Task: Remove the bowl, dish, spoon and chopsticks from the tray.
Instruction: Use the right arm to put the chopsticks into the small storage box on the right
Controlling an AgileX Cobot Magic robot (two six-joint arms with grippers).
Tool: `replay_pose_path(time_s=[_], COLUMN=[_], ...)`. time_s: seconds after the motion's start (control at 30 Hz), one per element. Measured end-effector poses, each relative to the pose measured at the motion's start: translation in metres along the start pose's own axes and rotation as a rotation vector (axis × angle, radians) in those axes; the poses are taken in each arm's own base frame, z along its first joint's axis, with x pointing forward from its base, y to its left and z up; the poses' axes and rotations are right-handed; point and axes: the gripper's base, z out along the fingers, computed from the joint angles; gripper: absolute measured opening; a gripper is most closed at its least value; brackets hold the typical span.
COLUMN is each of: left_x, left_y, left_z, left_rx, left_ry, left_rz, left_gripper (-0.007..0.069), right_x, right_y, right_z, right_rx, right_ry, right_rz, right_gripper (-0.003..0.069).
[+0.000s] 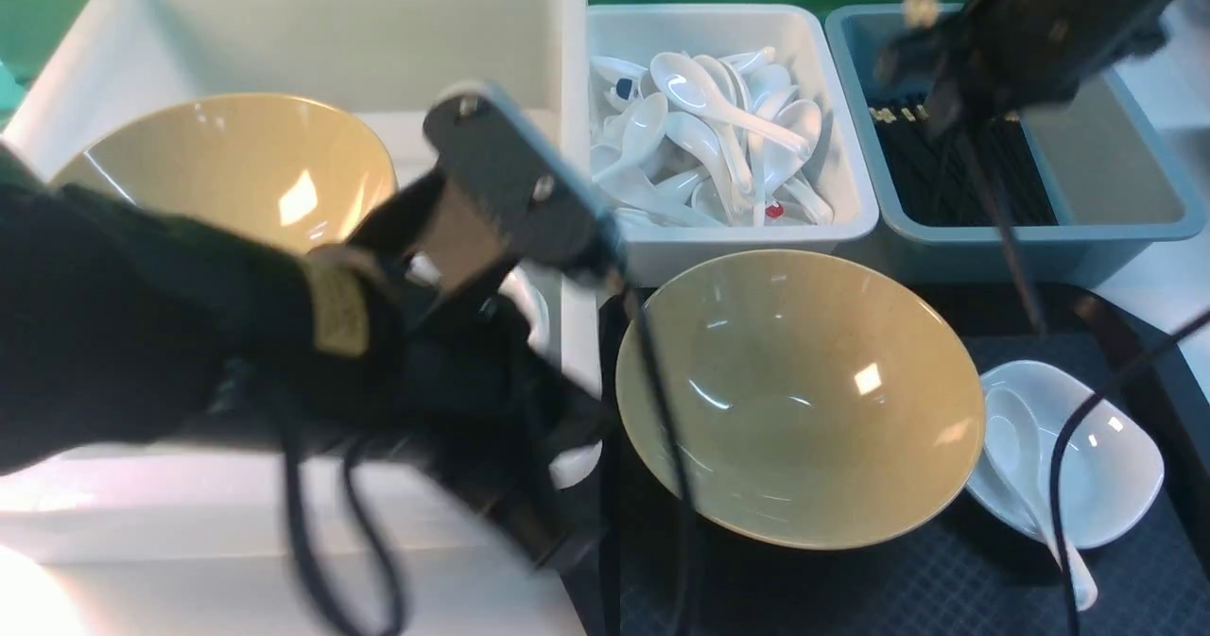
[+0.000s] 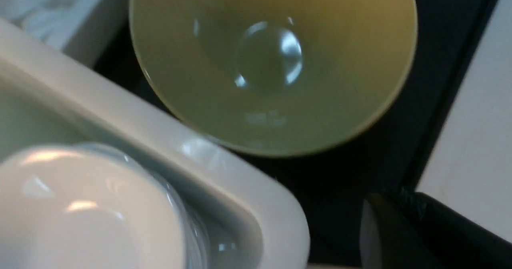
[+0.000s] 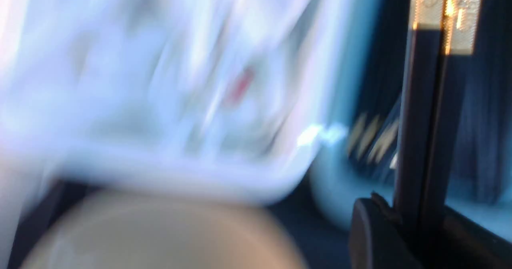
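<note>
The right gripper (image 1: pixel 945 88) is clamped on the chopsticks (image 3: pixel 424 121) above the grey-blue tub (image 1: pixel 1115 232), their gold-banded ends standing past its fingers. The left gripper (image 2: pixel 384 229), jaws closed, hangs well left of that tub.

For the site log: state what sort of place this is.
Probably a canteen-style dish-sorting station. Tubs stand side by side: a white tub heaped with soup spoons, a grey-blue tub of black chopsticks, a large white tub holding a tan bowl. A black tray before them carries tableware.
</note>
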Motion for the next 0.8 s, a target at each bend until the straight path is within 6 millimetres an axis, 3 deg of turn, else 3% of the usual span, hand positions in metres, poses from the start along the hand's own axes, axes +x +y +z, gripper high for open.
replay_pose_path(time_s=[0.03,0.13,0.23,0.37,0.47,0.57,0.63,0.77,0.8], left_x=[-0.011,-0.023,-0.045,-0.061,-0.068,-0.068,-0.064,-0.061,-0.060], left_y=[0.007,0.019,0.043,0.051,0.049,0.048,0.044,0.042,0.042], left_z=[0.009,0.027,0.053,0.053,0.038,0.031,0.026,0.028,0.028], left_rx=[-0.026,-0.050,-0.069,-0.065,-0.071,-0.068,-0.045,-0.026,-0.020], left_ry=[-0.062,-0.104,-0.150,-0.194,-0.238,-0.238,-0.194,-0.151,-0.148], left_rz=[-0.040,-0.096,-0.215,-0.220,-0.161,-0.143,-0.130,-0.132,-0.137], left_gripper=[-0.0015,-0.0015,-0.0015,-0.0015,-0.0015,-0.0015,-0.0015,-0.0015,-0.0015], right_x=[-0.015,-0.033,-0.058,-0.072,-0.069,-0.062,-0.046,-0.034,-0.032], right_y=[-0.013,-0.024,-0.038,-0.052,-0.068,-0.077,-0.087,-0.091,-0.091], right_z=[0.007,0.017,0.044,0.084,0.128,0.147,0.168,0.167,0.158], right_rx=[0.010,0.011,-0.008,-0.017,0.005,0.025,0.066,0.107,0.118], right_ry=[-0.068,-0.156,-0.327,-0.421,-0.386,-0.337,-0.211,-0.072,-0.022], right_rz=[0.036,0.084,0.132,0.184,0.231,0.251,0.269,0.272,0.243], right_gripper=[0.0151,0.0151,0.0151,0.0151,0.0159,0.0190,0.0290,0.0425,0.0474])
